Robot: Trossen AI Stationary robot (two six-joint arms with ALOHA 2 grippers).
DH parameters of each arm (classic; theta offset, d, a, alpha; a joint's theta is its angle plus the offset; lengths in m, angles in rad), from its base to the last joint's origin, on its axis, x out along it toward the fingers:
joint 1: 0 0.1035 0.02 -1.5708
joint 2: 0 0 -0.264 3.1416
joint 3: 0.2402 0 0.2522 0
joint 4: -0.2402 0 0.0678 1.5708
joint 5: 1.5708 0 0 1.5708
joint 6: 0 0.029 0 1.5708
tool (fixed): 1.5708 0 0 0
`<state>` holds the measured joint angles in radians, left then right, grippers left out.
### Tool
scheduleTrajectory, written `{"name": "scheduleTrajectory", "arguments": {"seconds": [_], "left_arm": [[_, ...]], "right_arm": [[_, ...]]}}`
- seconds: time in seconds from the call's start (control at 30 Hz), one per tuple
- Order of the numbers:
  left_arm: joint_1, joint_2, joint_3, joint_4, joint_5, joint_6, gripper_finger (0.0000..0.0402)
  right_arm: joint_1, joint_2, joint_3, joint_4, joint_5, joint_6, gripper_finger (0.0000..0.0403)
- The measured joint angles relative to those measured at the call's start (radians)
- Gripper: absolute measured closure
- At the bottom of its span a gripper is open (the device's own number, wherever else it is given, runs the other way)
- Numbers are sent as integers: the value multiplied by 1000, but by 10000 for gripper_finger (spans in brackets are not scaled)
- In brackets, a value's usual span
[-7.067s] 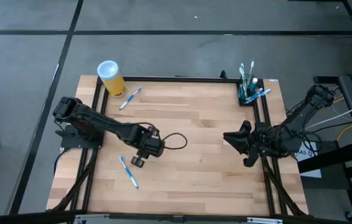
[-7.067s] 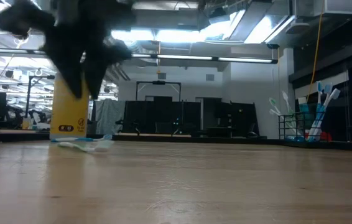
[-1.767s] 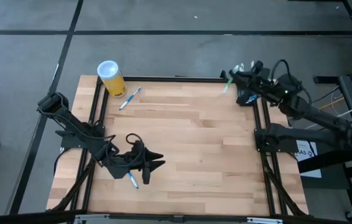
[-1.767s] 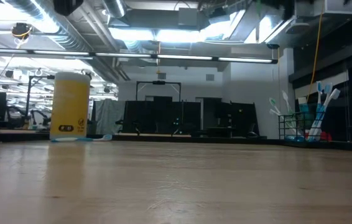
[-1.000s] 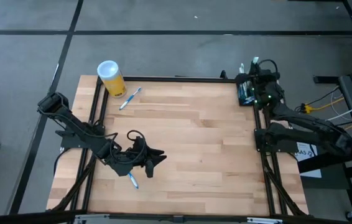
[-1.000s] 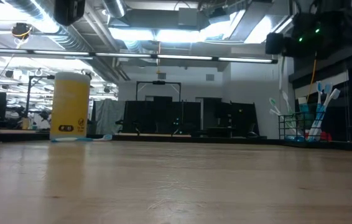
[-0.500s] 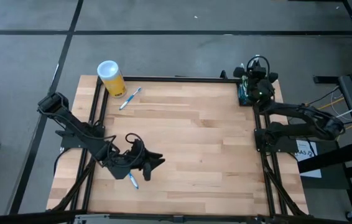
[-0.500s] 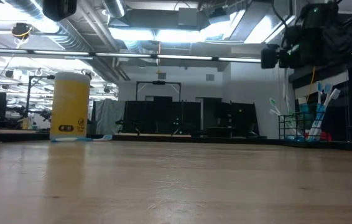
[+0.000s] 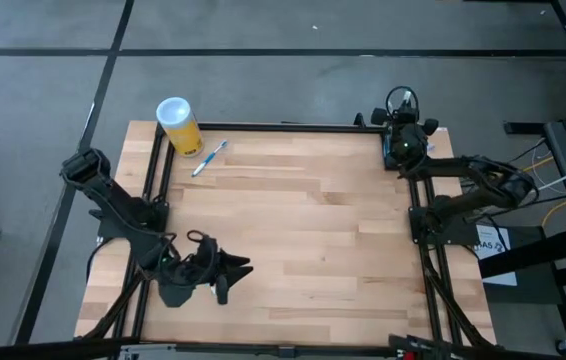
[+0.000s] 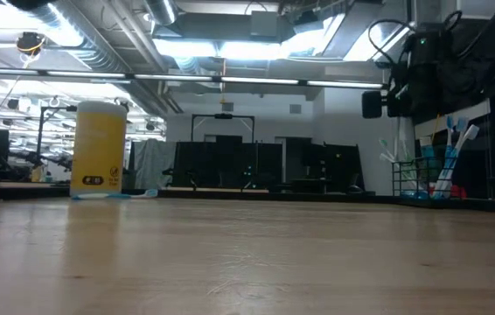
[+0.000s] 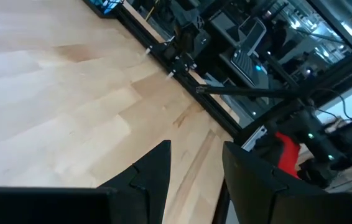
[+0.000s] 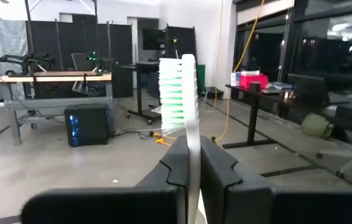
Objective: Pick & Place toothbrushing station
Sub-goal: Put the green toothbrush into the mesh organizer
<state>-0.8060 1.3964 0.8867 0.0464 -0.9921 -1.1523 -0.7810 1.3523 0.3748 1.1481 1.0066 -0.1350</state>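
Note:
The black toothbrushing station (image 10: 421,180) stands at the table's far right corner with several toothbrushes upright in it. In the high view my right arm covers most of the station (image 9: 391,157). My right gripper (image 9: 396,118) is above it, shut on a white toothbrush with green bristles (image 12: 175,93). My left gripper (image 9: 231,271) is open and empty near the table's front left, also in its wrist view (image 11: 196,150). A yellow cup with a white lid (image 9: 178,124) stands at the far left corner. My right gripper pinches the toothbrush's white neck (image 12: 193,144) between its two fingers, just below the bristled head. The head sticks out beyond the fingertips. The toothbrush is lifted clear of the table and the station. Its handle is hidden behind the fingers.
A blue and white toothbrush (image 9: 209,157) lies on the wood next to the yellow cup (image 10: 97,149). The black frame rails (image 9: 415,190) run along the table's left and right sides. The middle of the tabletop (image 9: 313,220) is bare wood.
My right gripper has swung toward the table's far right corner over the station and come lower, keeping hold of the green-bristled toothbrush. My left gripper has drawn back toward the table's near edge and a little to the left, staying open.

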Motion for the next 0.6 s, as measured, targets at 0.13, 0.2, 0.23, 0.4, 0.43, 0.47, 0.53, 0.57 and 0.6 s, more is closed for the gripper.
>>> {"name": "scheduleTrajectory", "arguments": {"seconds": [0.13, 0.2, 0.23, 0.4, 0.43, 0.47, 0.53, 0.57, 0.6], "left_arm": [[-58, 0, 0, -55, -65, -66, 261], [-82, 0, 0, -91, -92, -106, 261], [-93, 0, 0, -112, -99, -130, 261], [-128, 0, 0, -214, -120, -247, 261], [-132, 0, 0, -230, -124, -264, 261], [-135, 0, 0, -242, -128, -277, 261], [-138, 0, 0, -255, -137, -299, 261], [-139, 0, 0, -256, -139, -303, 261], [-139, 0, 0, -256, -141, -304, 261]], "right_arm": [[-1, 56, 1, 47, 8, -82, 386], [-1, 76, 1, 86, 13, -106, 386], [-2, 82, 1, 115, 4, -109, 386], [57, 76, 18, 176, -8, -125, 386], [73, 76, 27, 177, 4, -140, 386], [86, 75, 37, 177, 9, -158, 386], [96, 75, 52, 176, 25, -191, 386], [93, 79, 61, 176, 30, -206, 386], [81, 84, 69, 176, 30, -215, 386]]}}
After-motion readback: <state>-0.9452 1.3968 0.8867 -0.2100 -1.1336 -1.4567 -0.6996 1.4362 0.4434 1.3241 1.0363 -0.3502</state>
